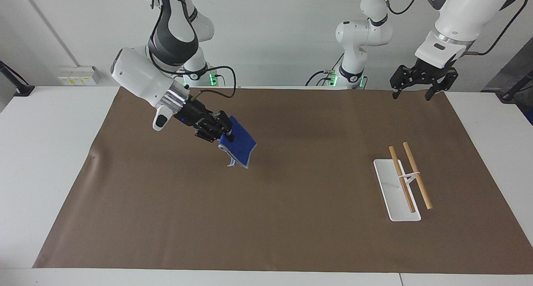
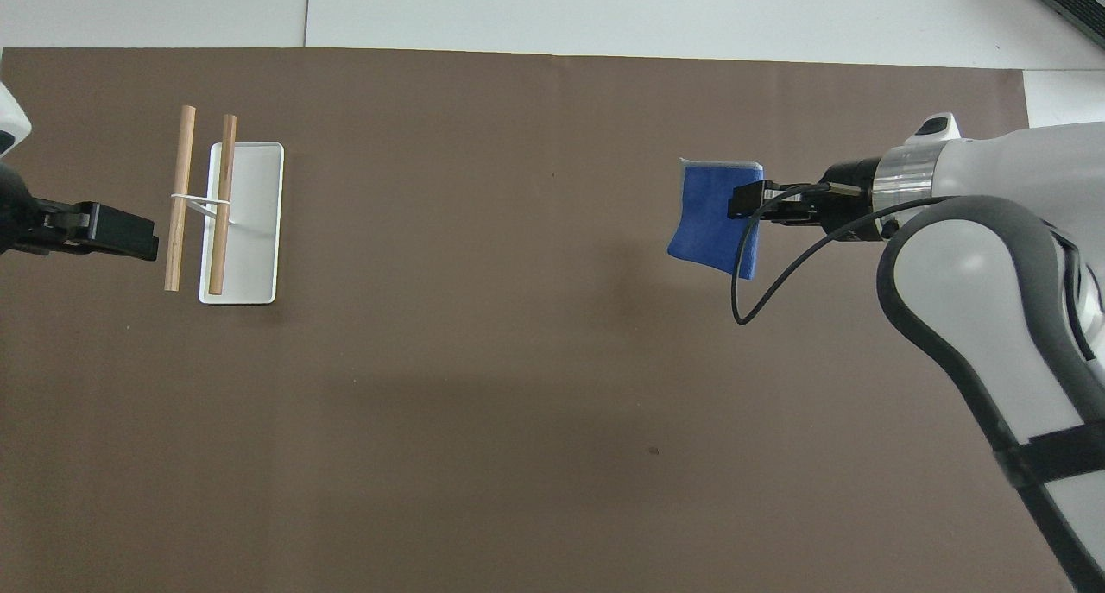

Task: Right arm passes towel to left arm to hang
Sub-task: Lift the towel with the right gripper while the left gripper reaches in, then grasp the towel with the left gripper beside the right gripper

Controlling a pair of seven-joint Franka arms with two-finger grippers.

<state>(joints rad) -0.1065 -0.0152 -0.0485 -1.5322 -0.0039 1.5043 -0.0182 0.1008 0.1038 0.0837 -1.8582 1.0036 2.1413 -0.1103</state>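
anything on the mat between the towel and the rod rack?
Nothing: bare brown mat separates the towel from the rack, clearest in the overhead view.

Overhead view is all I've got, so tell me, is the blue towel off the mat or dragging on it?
Observer: Off it. In the facing view the towel hangs from the right gripper, clear above the brown mat.
Operator: I only see the tip of the left gripper. Is it open?
Observer: Yes. The left gripper is open, fingers pointing down, raised over the mat near the rod rack, at the left arm's end.
Operator: Do the wooden rods lie flat on the white tray?
Observer: No. The wooden rods sit raised above the white tray on a thin white support.
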